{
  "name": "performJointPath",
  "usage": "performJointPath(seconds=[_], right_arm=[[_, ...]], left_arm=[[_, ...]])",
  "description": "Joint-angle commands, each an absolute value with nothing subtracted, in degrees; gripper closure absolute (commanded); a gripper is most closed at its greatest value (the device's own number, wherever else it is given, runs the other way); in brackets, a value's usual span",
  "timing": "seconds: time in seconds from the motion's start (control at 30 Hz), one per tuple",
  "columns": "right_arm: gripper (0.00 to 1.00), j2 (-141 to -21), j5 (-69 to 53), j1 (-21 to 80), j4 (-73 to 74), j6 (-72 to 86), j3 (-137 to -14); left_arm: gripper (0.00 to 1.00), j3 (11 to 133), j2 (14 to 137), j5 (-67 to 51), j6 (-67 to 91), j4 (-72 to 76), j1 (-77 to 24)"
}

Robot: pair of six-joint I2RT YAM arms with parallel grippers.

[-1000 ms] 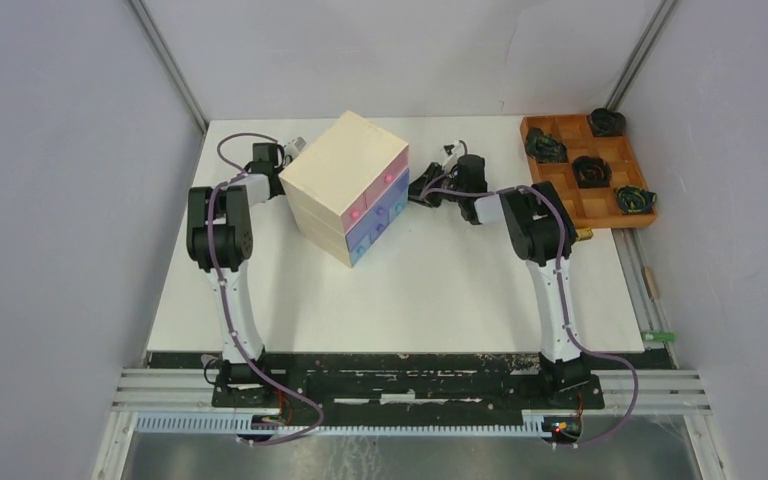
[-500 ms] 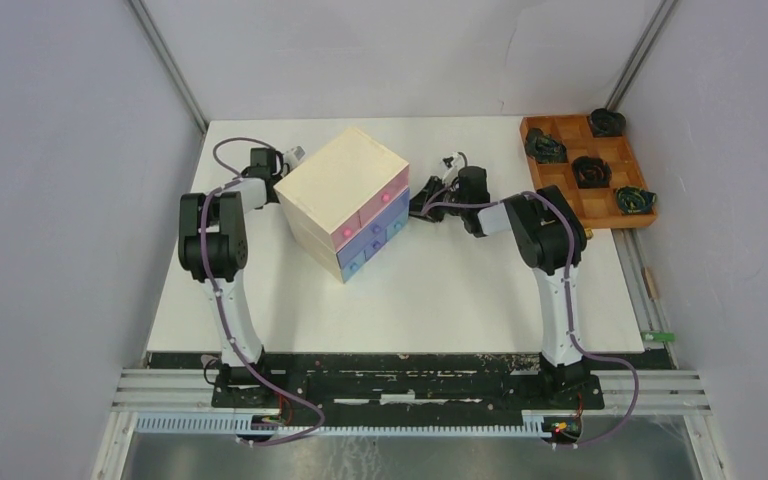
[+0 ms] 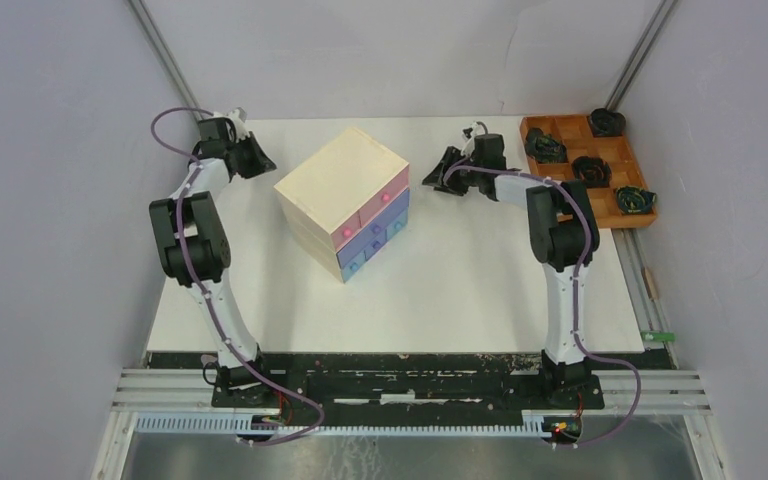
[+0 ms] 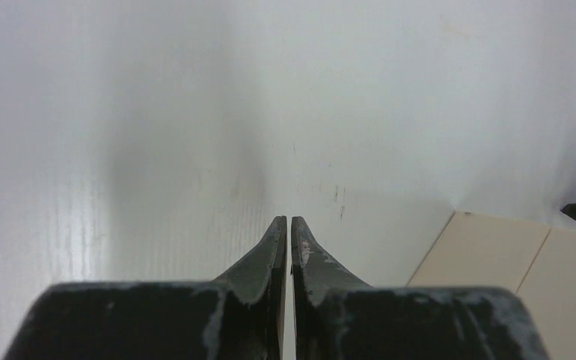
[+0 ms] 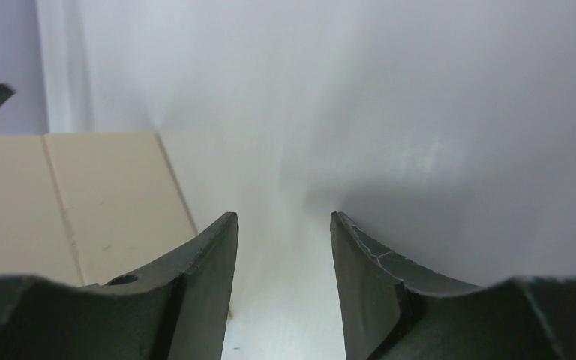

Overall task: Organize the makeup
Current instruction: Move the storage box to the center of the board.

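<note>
While the chest [image 3: 332, 178] sits on the surface [image 3: 460, 290] between them, we note left jaws all but closed, right jaws parted, both empty; makeup out of our sight.

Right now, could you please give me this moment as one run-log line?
left gripper: shut, empty, left of wooden drawer chest | right gripper: open, empty, right of chest | makeup: none in view | drawers: closed

I have open white tabletop [image 4: 157, 150] ahead of my left claw [image 4: 286, 225]; the pale wooden chest with pink and blue drawers [image 4: 495, 251] blocks its right. Ahead of my right claw [image 5: 283, 221] the tabletop runs free, chest at its left, orange-brown wooden grid tray [image 3: 585, 170] at its right.
</note>
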State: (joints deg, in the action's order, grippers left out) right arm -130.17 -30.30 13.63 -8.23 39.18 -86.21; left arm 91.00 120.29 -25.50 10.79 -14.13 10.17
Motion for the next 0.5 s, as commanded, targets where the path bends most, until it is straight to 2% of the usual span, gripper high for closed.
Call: performJointPath(seconds=[0.0,0.17,0.47], right_arm=[[0.45,-127.20,-22.55,11.58,2.94,31.45,-89.23],[0.42,-117.93,-17.24,11.51,6.47,26.97,-82.09],[0.43,-102.89,-18.33,11.47,4.93,27.04,-63.81]], left_arm=[[0.88,94.18,112.65,-24.46,14.15,-11.80,9.96],[0.87,93.70,104.42,-22.02,11.04,-14.61,6.32],[0.75,95.39,88.96,-23.32,10.32,-21.17,1.19]])
